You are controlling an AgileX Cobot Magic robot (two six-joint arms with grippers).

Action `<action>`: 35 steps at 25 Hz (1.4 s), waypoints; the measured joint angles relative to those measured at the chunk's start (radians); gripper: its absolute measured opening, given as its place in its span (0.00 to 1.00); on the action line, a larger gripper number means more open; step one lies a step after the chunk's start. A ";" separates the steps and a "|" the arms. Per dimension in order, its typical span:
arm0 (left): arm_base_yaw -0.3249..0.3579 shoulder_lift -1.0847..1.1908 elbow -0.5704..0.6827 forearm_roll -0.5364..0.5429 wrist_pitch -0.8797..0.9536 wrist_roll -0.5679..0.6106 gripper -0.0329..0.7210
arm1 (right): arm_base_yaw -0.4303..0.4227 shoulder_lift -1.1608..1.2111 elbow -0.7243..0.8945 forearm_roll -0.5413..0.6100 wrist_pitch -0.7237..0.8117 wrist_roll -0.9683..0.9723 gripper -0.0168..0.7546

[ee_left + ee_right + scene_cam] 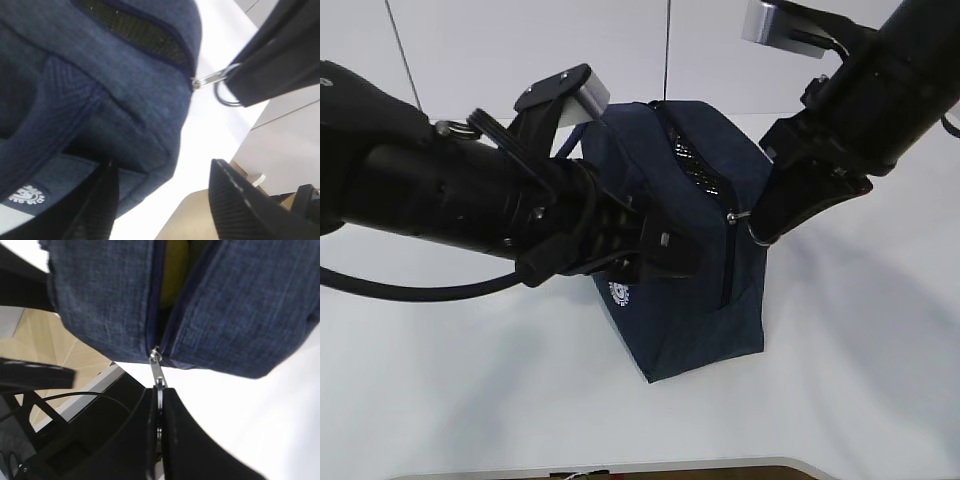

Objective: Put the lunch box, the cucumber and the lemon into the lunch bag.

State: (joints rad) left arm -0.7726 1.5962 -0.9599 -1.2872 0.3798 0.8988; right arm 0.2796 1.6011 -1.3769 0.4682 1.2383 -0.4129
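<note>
White table; both pincers crowd lunch bag.

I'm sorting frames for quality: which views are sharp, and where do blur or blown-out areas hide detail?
Exterior view: mostly sharp, soft shadow under the boxy dark navy fabric lunch bag on the white table. Left wrist view: bag fabric close and blurred, table blown out white. Right wrist view: denim weave and silver ring pull fairly crisp, table overexposed, yellow shape inside the open zipper out of focus.
</note>
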 joint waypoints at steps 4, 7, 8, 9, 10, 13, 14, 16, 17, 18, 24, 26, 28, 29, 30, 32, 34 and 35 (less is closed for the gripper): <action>0.000 0.026 0.000 0.000 -0.020 -0.002 0.60 | 0.000 0.000 0.000 0.007 0.000 -0.010 0.03; 0.000 0.039 0.000 0.000 -0.024 -0.002 0.60 | 0.000 0.000 0.000 0.009 0.000 -0.016 0.03; 0.000 0.039 0.000 0.000 -0.024 -0.002 0.59 | 0.000 0.000 0.000 0.009 0.000 -0.018 0.03; 0.000 0.039 0.000 0.000 -0.024 -0.002 0.58 | 0.000 0.000 0.000 0.009 0.000 -0.020 0.03; 0.000 0.039 0.000 -0.002 -0.024 -0.002 0.55 | 0.000 0.000 0.000 0.009 0.000 -0.021 0.03; 0.000 0.039 0.000 -0.006 -0.033 -0.002 0.34 | 0.000 0.000 0.000 0.009 0.000 -0.022 0.03; 0.000 0.039 0.000 -0.008 -0.037 -0.002 0.24 | 0.000 0.000 0.000 0.009 0.000 -0.022 0.03; 0.000 0.039 0.000 -0.012 -0.048 -0.002 0.09 | 0.000 0.000 0.000 0.009 0.000 -0.022 0.03; 0.000 0.039 0.000 -0.012 -0.052 -0.002 0.06 | 0.000 0.000 0.000 0.009 0.000 -0.022 0.03; 0.000 0.039 0.000 -0.012 -0.054 -0.002 0.04 | 0.000 0.000 0.000 0.011 0.000 -0.022 0.03; 0.000 0.039 0.000 -0.012 -0.060 -0.002 0.03 | 0.000 0.000 -0.007 0.011 0.000 -0.014 0.03; 0.000 0.039 0.000 -0.012 -0.063 -0.002 0.03 | 0.000 0.000 -0.020 0.011 0.000 -0.002 0.03; 0.000 0.039 0.000 -0.012 -0.063 -0.002 0.03 | 0.000 0.002 -0.038 0.011 0.000 0.006 0.03; 0.000 0.039 0.000 -0.012 -0.063 -0.002 0.03 | 0.000 0.002 -0.049 0.011 0.002 0.007 0.03; 0.000 0.039 0.000 -0.012 -0.065 -0.002 0.03 | 0.000 0.004 -0.061 0.009 0.002 0.010 0.03; 0.000 0.039 0.000 -0.012 -0.065 -0.002 0.03 | 0.000 0.005 -0.080 0.005 0.006 0.012 0.03; 0.000 0.039 0.000 -0.012 -0.067 -0.002 0.03 | 0.000 0.007 -0.092 0.000 0.010 0.017 0.03; 0.000 0.039 0.000 -0.012 -0.067 -0.002 0.03 | 0.000 0.007 -0.094 0.000 0.010 0.019 0.03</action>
State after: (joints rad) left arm -0.7726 1.6348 -0.9599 -1.2989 0.3130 0.8965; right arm 0.2796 1.6076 -1.4709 0.4684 1.2483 -0.3942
